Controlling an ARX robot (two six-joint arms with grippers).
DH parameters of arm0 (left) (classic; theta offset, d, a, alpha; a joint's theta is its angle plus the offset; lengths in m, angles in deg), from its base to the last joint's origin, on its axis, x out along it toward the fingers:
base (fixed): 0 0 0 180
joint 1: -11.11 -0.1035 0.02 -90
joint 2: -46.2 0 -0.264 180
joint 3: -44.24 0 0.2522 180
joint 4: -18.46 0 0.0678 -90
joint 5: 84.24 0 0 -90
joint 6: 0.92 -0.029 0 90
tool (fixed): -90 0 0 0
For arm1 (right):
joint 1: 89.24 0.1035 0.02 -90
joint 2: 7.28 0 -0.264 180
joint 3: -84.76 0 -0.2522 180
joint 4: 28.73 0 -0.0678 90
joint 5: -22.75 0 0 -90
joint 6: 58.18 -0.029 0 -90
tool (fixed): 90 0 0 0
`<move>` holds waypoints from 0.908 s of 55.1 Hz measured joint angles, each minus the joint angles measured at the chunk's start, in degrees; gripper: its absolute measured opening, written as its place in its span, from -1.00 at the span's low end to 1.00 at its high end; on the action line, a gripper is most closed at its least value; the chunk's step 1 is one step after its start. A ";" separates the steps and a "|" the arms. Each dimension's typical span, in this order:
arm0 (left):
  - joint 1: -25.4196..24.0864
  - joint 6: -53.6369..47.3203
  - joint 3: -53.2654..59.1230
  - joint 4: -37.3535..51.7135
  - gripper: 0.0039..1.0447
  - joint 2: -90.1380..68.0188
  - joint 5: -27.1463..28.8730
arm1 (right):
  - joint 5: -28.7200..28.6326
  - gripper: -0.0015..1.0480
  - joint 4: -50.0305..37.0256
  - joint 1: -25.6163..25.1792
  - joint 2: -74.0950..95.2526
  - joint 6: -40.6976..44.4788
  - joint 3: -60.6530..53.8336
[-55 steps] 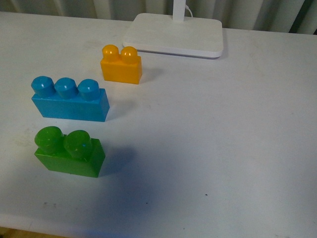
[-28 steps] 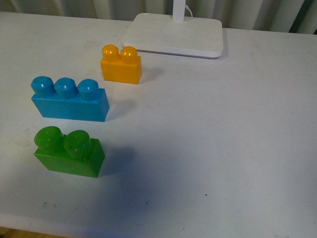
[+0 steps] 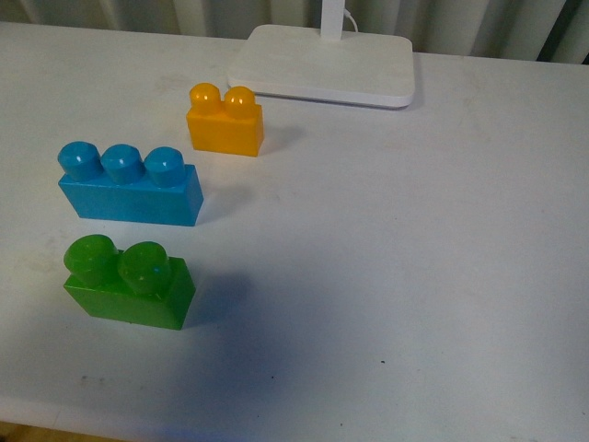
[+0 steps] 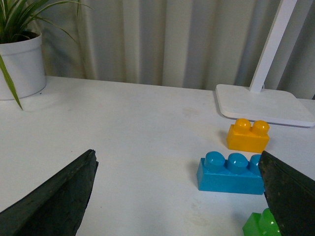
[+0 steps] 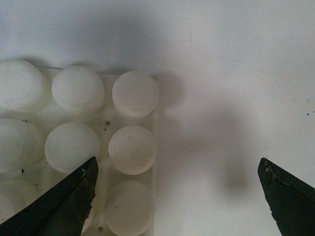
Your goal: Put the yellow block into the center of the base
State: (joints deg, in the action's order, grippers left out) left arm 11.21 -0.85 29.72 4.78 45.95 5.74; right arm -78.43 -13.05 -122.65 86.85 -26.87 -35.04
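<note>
1. Yellow block (image 3: 225, 122) stands upright on the white table (image 3: 414, 276), near the lamp foot (image 3: 322, 63), beyond the blue brick (image 3: 129, 184).
2. You see the base (image 5: 74, 147) only in the right wrist view, flat beneath the right gripper (image 5: 177, 162); jaws apart, holding nothing.
3. Your left gripper (image 4: 177, 155): jaws apart, empty, clear of the yellow block.

Front cam: high, tilted down over table (image 3: 414, 276), facing lamp foot (image 3: 322, 63) at the far edge; mid range. L wrist cam: low, nearly level w/ tabletop, set back from lamp foot, facing it and the curtain (image 4: 162, 39) behind it. These 2 share lamp foot plus yellow block (image 3: 225, 121), blue brick (image 3: 129, 184) and green brick (image 3: 129, 281) nearer than it. R wrist cam: angled down, v. close on base (image 5: 74, 147) studs; shares only tabletop w/ the others.
</note>
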 joint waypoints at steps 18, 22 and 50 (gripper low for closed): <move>0.00 0.00 0.00 0.00 0.88 0.00 0.00 | -0.59 0.83 -2.38 3.52 -3.74 -2.56 -6.16; 0.00 0.02 0.00 0.00 0.88 0.00 -0.02 | -1.05 0.83 -3.02 6.01 -5.68 -5.77 -8.79; 0.00 0.02 0.00 0.00 0.88 0.00 0.00 | 17.66 0.83 -5.84 39.34 -4.79 -40.41 -11.74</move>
State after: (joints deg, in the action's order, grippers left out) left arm 11.21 -0.82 29.72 4.78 45.95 5.74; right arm -60.77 -18.89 -83.31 82.06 -67.29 -46.78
